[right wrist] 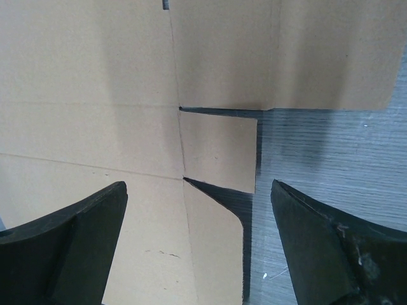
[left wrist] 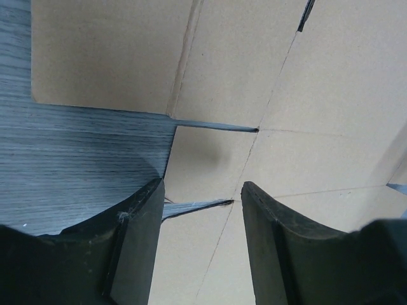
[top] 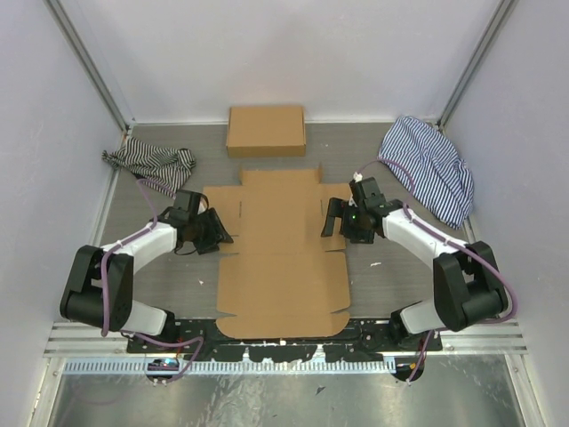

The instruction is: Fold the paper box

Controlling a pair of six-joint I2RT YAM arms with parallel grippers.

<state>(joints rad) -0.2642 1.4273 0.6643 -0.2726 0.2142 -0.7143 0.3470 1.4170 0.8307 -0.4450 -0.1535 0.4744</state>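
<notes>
The paper box (top: 281, 253) lies flat and unfolded in the middle of the table, plain brown with flaps, slits and creases. My left gripper (top: 216, 229) hovers over its left side flaps, jaws open and empty; in the left wrist view the fingers (left wrist: 143, 241) straddle a slit and crease of the cardboard (left wrist: 267, 95). My right gripper (top: 334, 222) is open and empty over the right side flaps; in the right wrist view the fingers (right wrist: 82, 241) straddle the rounded flap (right wrist: 213, 244) and the small tab (right wrist: 219, 152).
A closed low brown cardboard box (top: 266, 131) sits at the back centre. A striped cloth (top: 151, 163) lies back left and another (top: 430, 166) back right. White walls enclose the grey table (top: 391, 276).
</notes>
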